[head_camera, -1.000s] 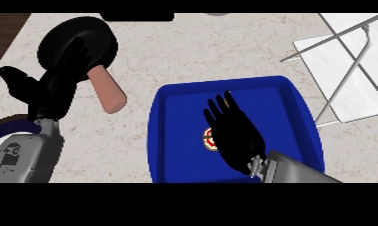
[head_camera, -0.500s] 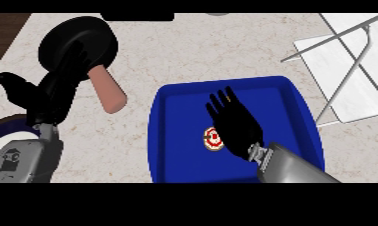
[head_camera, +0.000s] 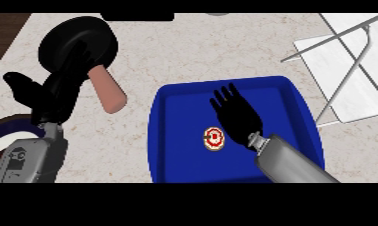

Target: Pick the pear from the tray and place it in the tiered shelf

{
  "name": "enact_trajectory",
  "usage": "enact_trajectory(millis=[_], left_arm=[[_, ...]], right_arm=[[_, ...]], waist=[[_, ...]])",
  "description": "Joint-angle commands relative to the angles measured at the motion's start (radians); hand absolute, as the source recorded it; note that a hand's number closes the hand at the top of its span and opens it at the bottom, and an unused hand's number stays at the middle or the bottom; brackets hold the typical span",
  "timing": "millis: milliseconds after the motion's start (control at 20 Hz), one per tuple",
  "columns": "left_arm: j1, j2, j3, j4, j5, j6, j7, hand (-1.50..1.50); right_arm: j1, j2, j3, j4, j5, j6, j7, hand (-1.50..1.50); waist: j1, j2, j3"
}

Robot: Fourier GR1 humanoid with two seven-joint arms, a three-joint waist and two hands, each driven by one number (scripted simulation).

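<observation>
- One pear (head_camera: 214,139) lies in the blue tray (head_camera: 168,115), just beside the right hand (head_camera: 238,117). That hand's fingers are straight and spread, holding nothing, likely poised to close on the pear.
- The left hand (head_camera: 46,97) rests open at the left.
- The shelf (head_camera: 347,65) stands at the upper right, and its wire frame may obstruct.
- A black pan (head_camera: 77,50) lies well left, clear of that path.

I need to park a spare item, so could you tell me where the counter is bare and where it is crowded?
Bare counter lies between the pan and the tiered shelf, beyond the blue tray. The tray is crowded by the right hand and pear; the left hand fills the left edge.
</observation>
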Motion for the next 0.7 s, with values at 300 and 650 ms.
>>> enact_trajectory(millis=[300,650], left_arm=[[-0.062,0.012,0.053,0.024,0.006,-0.022,0.046,0.00],[-0.012,0.003,0.043,-0.029,-0.002,-0.035,0.041,0.00]], right_arm=[[-0.014,0.039,-0.078,0.121,0.115,0.003,-0.114,1.50],[-0.049,0.073,-0.097,0.230,0.174,-0.216,-0.225,1.50]], waist=[[-0.003,0.000,0.000],[0.004,-0.001,0.000]])
